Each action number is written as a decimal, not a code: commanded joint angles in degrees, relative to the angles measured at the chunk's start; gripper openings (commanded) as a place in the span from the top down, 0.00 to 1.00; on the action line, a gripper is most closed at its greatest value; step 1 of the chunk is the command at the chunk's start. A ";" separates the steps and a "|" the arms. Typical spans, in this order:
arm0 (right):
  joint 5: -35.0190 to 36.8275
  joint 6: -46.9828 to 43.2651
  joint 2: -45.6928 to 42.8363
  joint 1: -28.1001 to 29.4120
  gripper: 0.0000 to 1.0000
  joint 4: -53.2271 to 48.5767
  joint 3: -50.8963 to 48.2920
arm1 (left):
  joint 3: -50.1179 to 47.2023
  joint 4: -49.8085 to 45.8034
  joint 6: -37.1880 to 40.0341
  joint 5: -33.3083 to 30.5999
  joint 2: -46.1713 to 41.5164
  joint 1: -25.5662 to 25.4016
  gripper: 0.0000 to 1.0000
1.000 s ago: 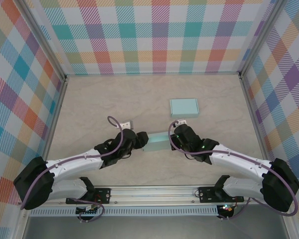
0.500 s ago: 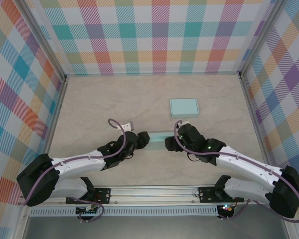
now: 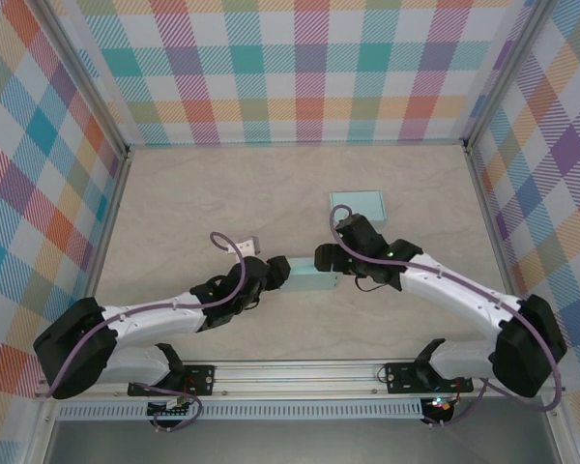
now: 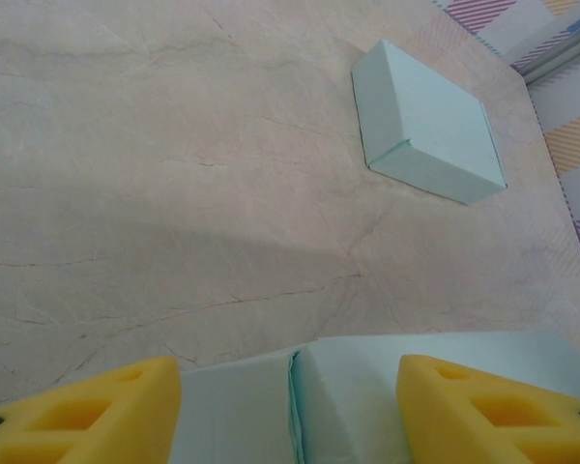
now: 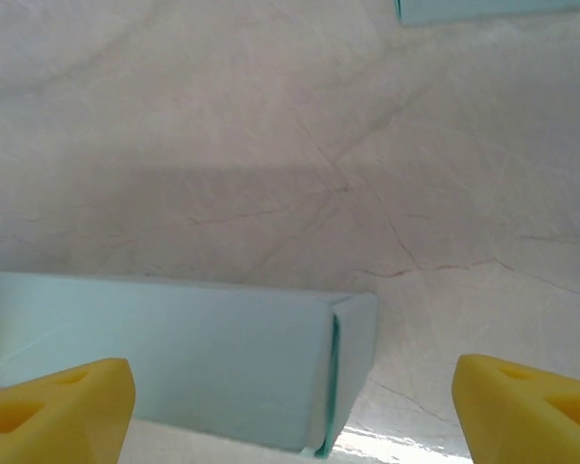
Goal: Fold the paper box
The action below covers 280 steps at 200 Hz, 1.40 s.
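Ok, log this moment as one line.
task: fold paper box | left tool: closing on its end | right tool: open at other end | second box: folded, lying apart farther back

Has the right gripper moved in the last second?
Yes: the right gripper has swung farther from the near edge, toward the folded box at the back, and its jaws have opened.

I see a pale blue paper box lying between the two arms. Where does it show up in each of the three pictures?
Top external: the paper box lies at the centre of the picture.
Left wrist: the box is at the bottom edge, between the yellow fingers.
Right wrist: the box is at lower left.
Shared landmark: the second pale blue box, lying farther back.
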 commanded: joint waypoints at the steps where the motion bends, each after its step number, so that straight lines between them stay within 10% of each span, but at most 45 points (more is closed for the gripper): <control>1: -3.41 1.27 0.83 -1.05 0.17 -0.19 -0.38 | -2.89 -8.06 0.11 -0.34 2.89 -0.89 0.41; 148: -8.05 5.44 -0.94 -5.83 0.61 10.89 -16.87 | -8.24 -8.26 -1.37 -2.46 2.21 -0.88 0.82; 280: -10.04 4.27 -4.94 -7.47 1.00 14.17 -19.47 | -2.65 -12.55 4.53 -5.04 0.88 -0.88 0.84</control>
